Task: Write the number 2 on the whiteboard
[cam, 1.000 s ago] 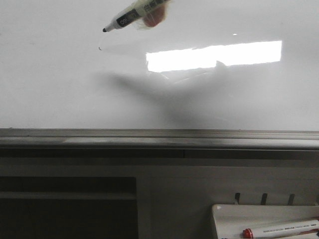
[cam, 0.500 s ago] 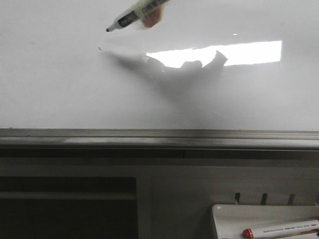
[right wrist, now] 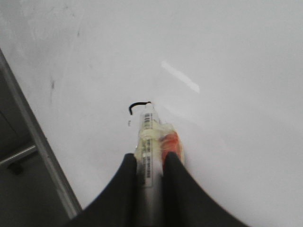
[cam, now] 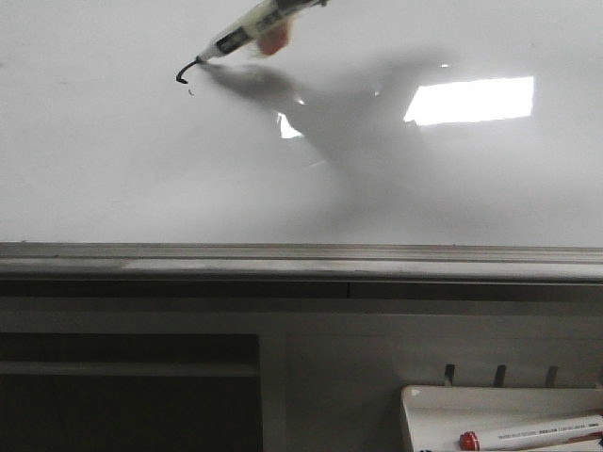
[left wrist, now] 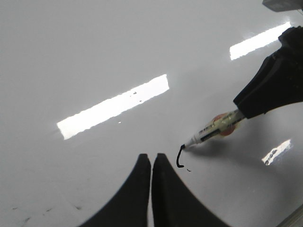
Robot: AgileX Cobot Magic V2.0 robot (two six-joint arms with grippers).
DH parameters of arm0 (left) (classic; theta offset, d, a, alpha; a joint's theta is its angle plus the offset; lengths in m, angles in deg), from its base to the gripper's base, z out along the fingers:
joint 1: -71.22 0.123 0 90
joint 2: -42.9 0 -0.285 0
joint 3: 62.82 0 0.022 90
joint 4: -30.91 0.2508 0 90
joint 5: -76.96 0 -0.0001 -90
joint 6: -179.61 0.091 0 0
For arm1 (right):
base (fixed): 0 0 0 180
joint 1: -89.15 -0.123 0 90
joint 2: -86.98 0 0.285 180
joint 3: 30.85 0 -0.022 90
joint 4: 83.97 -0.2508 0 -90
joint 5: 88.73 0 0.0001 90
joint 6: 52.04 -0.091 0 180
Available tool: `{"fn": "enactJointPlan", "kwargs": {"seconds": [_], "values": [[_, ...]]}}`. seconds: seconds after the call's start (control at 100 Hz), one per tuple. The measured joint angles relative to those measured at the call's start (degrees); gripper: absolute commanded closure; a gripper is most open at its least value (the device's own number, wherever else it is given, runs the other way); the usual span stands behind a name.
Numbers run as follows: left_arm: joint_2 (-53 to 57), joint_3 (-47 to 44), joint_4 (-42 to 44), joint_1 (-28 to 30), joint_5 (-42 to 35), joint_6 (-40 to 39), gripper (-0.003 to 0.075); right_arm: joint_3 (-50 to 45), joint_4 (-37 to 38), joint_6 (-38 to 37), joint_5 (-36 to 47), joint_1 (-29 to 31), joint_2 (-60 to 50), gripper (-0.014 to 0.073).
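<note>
The whiteboard (cam: 113,169) fills the upper front view, above its grey rail (cam: 301,264). The number 2 shows only as a short black hooked stroke (cam: 185,73), also seen in the left wrist view (left wrist: 179,158) and the right wrist view (right wrist: 138,106). A tiny dark speck (cam: 190,92) lies just below it. My right gripper (right wrist: 150,163) is shut on a white marker (right wrist: 150,130) taped with something orange. The marker's tip (cam: 200,60) touches the board at the stroke's upper end. My left gripper (left wrist: 151,156) is shut and empty, held back from the board.
A small white tray (cam: 443,405) with a red-capped marker (cam: 532,433) sits below the board at the lower right. A dark shelf opening (cam: 122,386) is at the lower left. The right arm's shadow (cam: 330,113) falls across the bright reflection (cam: 471,100).
The marker tip has come down onto the board and drawn a short hook down to the left. The arm's shadow has closed in on the marker and covers part of the reflection.
</note>
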Motion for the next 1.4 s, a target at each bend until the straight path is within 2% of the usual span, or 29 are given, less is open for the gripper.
{"fn": "enactJointPlan", "kwargs": {"seconds": [0.3, 0.6, 0.73, 0.87, 1.11, 1.3, 1.37, 1.4], "values": [[0.0, 0.0, 0.0, 0.0, -0.1, 0.0, 0.0741, -8.6, -0.8, -2.7, -0.8, 1.8, -5.1, 0.0641], [0.0, 0.0, 0.0, 0.0, -0.1, 0.0, 0.0741, -5.5, -2.4, -2.9, -1.1, -5.7, 3.5, 0.0641], [0.0, 0.0, 0.0, 0.0, -0.1, 0.0, 0.0741, -5.2, -2.4, -2.9, -1.0, -6.2, 4.0, 0.0641], [0.0, 0.0, 0.0, 0.0, -0.1, 0.0, 0.0741, -9.1, -2.4, -2.9, -1.0, -3.9, -0.1, 0.0641], [0.0, 0.0, 0.0, 0.0, 0.2, 0.0, 0.0741, -18.2, -2.1, -4.1, -3.3, 4.3, -11.0, 0.0641], [0.0, 0.0, 1.5, 0.0, 2.1, 0.0, 0.0739, -18.5, -0.6, -4.4, -7.1, 4.6, -13.1, 0.0641], [-0.1, 0.0, 4.1, 0.0, 1.6, 0.0, 0.0691, -17.3, -0.3, -4.5, -8.8, 3.1, -13.3, 0.0641], [-0.2, 0.0, 5.9, 0.0, 1.2, 0.0, 0.0627, -16.6, -0.2, -4.6, -9.3, 2.4, -13.5, 0.0641]]}}
